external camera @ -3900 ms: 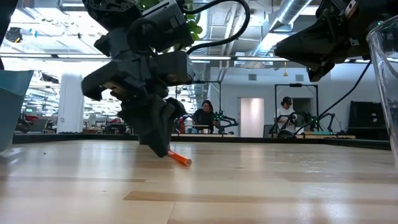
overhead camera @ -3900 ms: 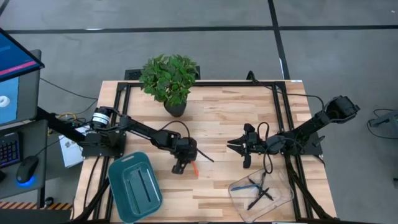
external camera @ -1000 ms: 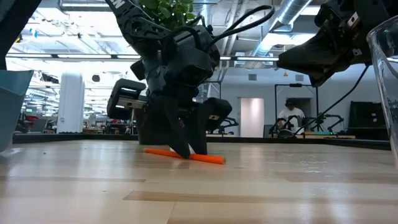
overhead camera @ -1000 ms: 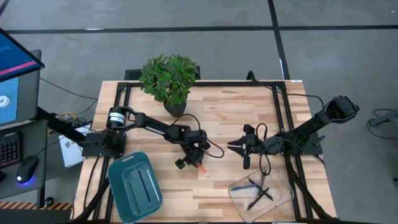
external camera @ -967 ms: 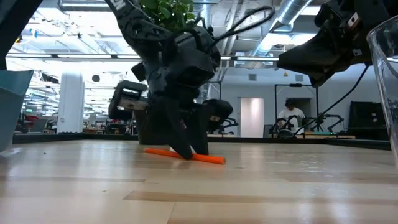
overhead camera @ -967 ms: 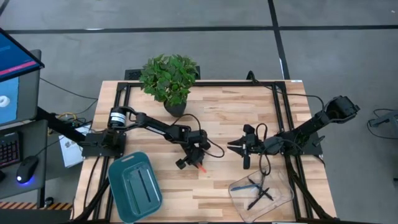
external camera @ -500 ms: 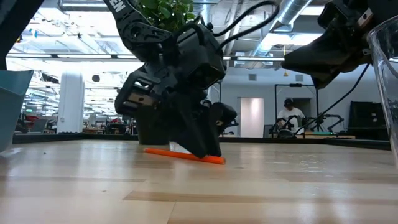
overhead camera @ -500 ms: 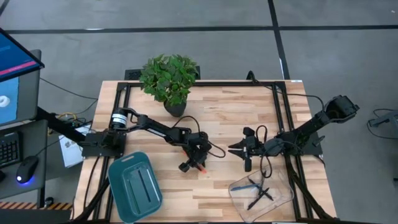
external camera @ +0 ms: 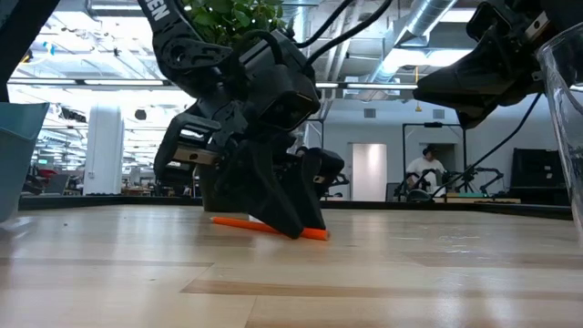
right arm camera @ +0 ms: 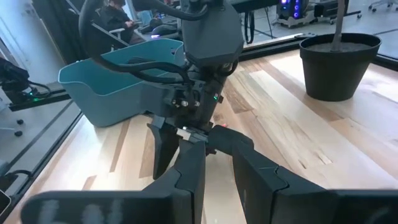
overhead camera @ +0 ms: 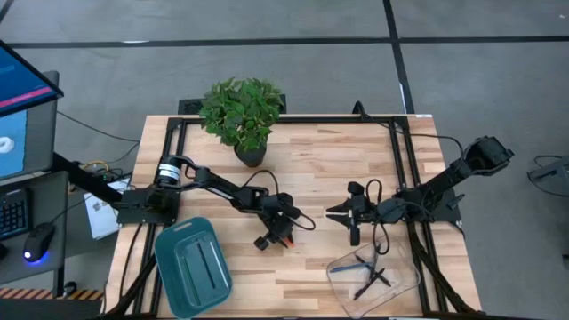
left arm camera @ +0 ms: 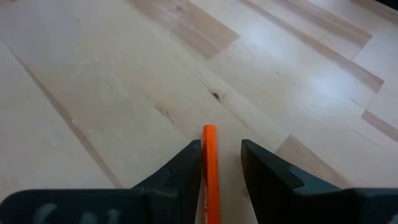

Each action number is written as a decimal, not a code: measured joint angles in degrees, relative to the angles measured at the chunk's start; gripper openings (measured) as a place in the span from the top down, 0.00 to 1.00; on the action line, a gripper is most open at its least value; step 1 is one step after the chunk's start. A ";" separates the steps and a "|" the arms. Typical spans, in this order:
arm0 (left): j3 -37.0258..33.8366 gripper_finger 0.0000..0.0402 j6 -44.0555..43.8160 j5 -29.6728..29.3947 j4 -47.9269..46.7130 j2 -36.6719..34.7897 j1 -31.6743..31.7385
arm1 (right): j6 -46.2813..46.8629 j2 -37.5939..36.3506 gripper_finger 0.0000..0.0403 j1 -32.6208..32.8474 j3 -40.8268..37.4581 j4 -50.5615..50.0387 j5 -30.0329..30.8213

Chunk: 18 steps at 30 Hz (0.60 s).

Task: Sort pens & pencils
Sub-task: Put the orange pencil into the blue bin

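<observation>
An orange pen (overhead camera: 286,240) lies flat on the wooden table near its middle. My left gripper (overhead camera: 284,235) is open and slants down over it. In the left wrist view the pen (left arm camera: 209,163) runs between the two fingers of this gripper (left arm camera: 221,146). A gap shows between the pen and one finger. My right gripper (overhead camera: 333,213) hangs above the table to the right of the pen. It is open by a narrow gap (right arm camera: 217,143) and holds nothing. A clear container (overhead camera: 342,267) at the near right holds blue and dark pens (overhead camera: 369,271). My left gripper straddles the orange pen near one end (left arm camera: 209,134), with its fingers lying along the pen and slanting down. One finger (left arm camera: 191,163) stands right against the pen's long side, but I cannot tell whether it touches. The pen rests flat on the table.
A teal tray (overhead camera: 169,238) sits at the near left, close to the left arm. A potted plant (overhead camera: 242,116) stands at the far side. Bare wood lies between the pen and the clear container. Black frame rails run along the table's left and right sides.
My left gripper has shifted a little toward the table's near edge and tipped. Its fingers stood nearly upright over the pen a second ago and now slant across it. The orange pen has stayed where it was a second ago.
</observation>
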 joint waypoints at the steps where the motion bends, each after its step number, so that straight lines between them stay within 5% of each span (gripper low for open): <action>1: -0.48 0.73 -0.01 -0.02 0.94 0.00 -0.01 | 0.00 -0.02 0.75 0.00 0.00 0.02 0.00; 18: -5.87 0.73 -2.75 0.52 11.68 0.74 0.63 | -0.04 -0.02 0.75 0.00 0.00 0.56 0.02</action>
